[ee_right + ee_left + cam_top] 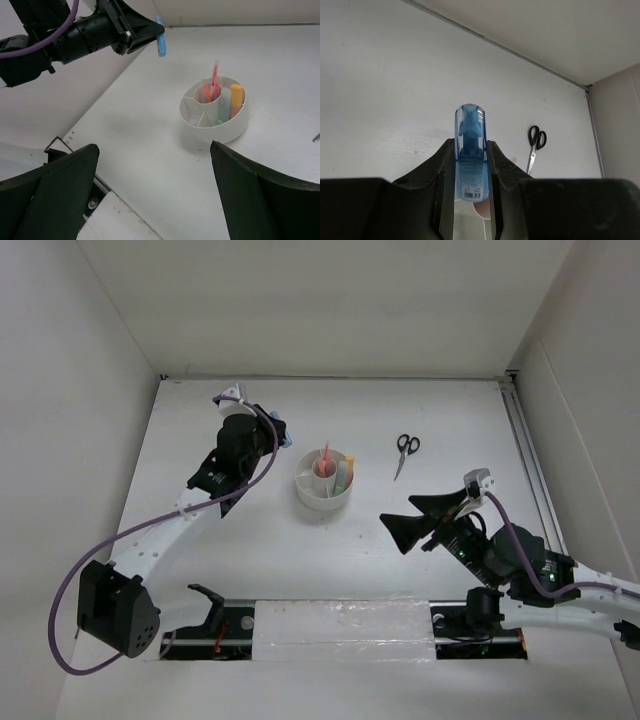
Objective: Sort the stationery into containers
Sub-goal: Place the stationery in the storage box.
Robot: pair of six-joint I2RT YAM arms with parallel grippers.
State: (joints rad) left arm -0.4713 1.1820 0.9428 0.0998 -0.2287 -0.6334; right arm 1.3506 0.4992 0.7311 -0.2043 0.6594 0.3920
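Note:
My left gripper [284, 438] is shut on a short blue marker [470, 150] and holds it in the air, left of and above the round white organizer [318, 506]. The blue marker also shows in the right wrist view [160, 42]. The organizer [235, 127] holds thin pink pens [214, 80] in its centre cup, with an orange-yellow marker [236, 97] and a green marker [223, 104] in an outer compartment. Black-handled scissors [405, 453] lie on the table to the organizer's right and also show in the left wrist view [535, 145]. My right gripper [414, 519] is open and empty, near the organizer's front right.
White walls enclose the table on the left, back and right. A metal rail [530, 455] runs along the right edge. A taped strip [340, 628] and the arm bases sit at the near edge.

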